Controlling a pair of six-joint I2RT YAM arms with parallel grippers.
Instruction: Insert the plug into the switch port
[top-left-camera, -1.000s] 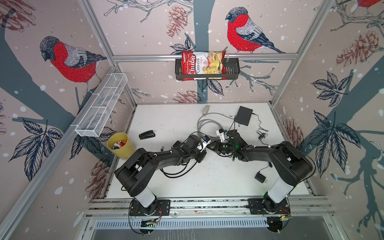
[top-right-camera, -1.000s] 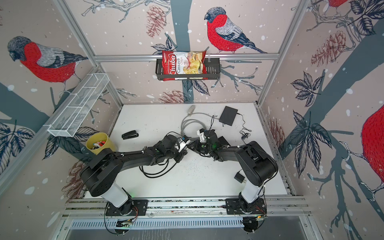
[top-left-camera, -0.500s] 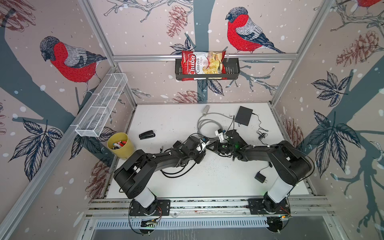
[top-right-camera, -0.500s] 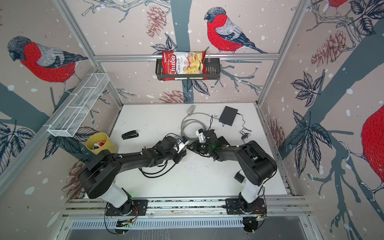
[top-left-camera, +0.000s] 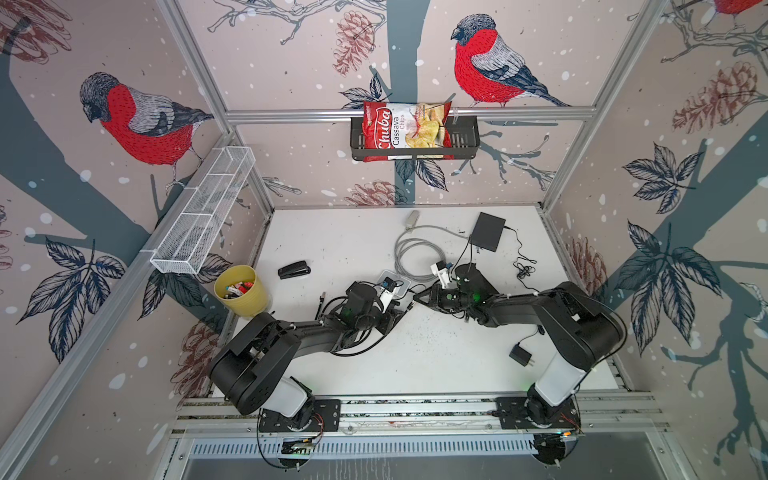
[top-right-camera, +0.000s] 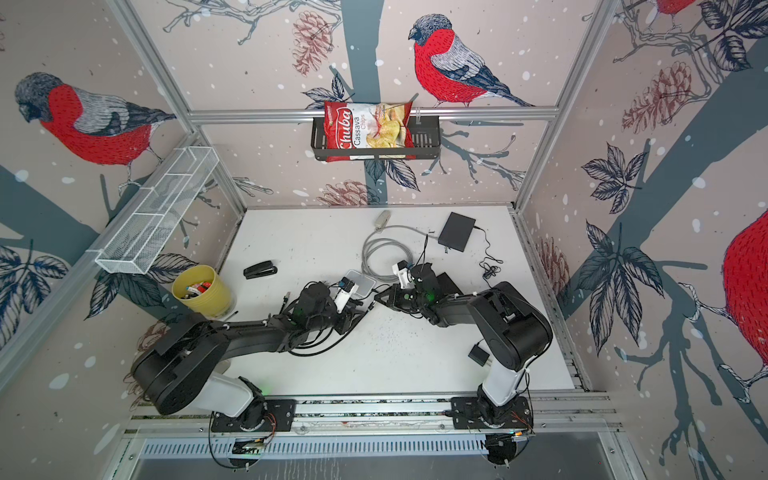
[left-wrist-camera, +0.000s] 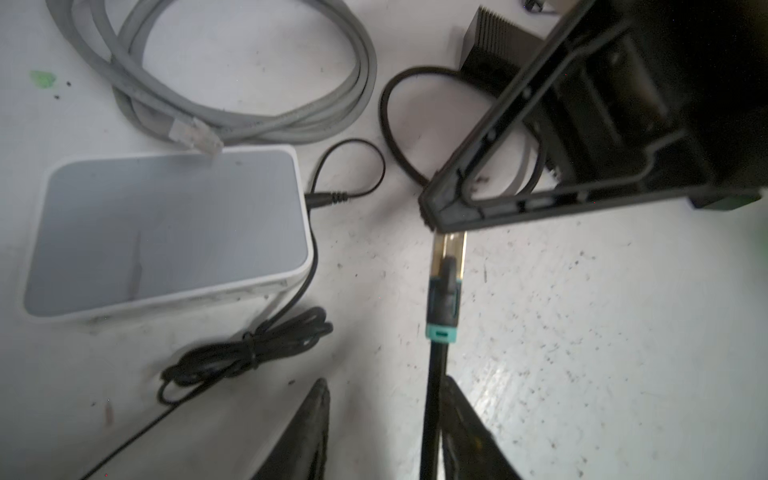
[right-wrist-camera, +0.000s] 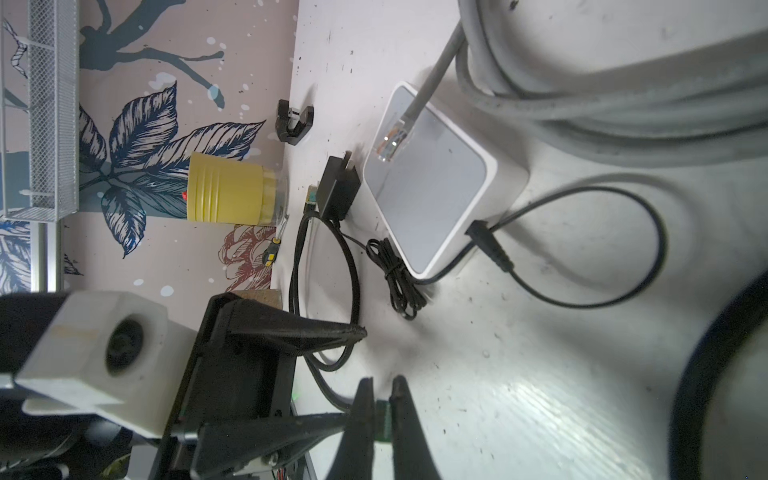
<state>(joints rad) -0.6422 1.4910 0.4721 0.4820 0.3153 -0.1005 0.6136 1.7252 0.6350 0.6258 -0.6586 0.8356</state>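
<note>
The plug (left-wrist-camera: 446, 257), a metal-shelled network connector with a teal boot (left-wrist-camera: 440, 332) on a black cable (left-wrist-camera: 432, 395), sits just over the desk (left-wrist-camera: 582, 332). It is beside the white switch (left-wrist-camera: 166, 232) but apart from it. The right pincer (right-wrist-camera: 380, 409) is closed narrow on the plug's nose end. The left pincer (left-wrist-camera: 385, 384) stands open, one finger beside the cable behind the boot, gripping nothing. We cannot see the switch's port face in any view.

We judge the grip itself to be the main hazard. The fingers cover the very end that must enter the port, so a regrasp seems needed. With so thin a pinch, the plug may swivel or drop. The switch looks light and unfixed, so a push may slide it instead of seating the plug. Its power lead (left-wrist-camera: 345, 195) loops in the path, and the grey cable's (left-wrist-camera: 249, 120) clear connector (left-wrist-camera: 195, 135) rests on the switch's edge. Either could snag.
</note>
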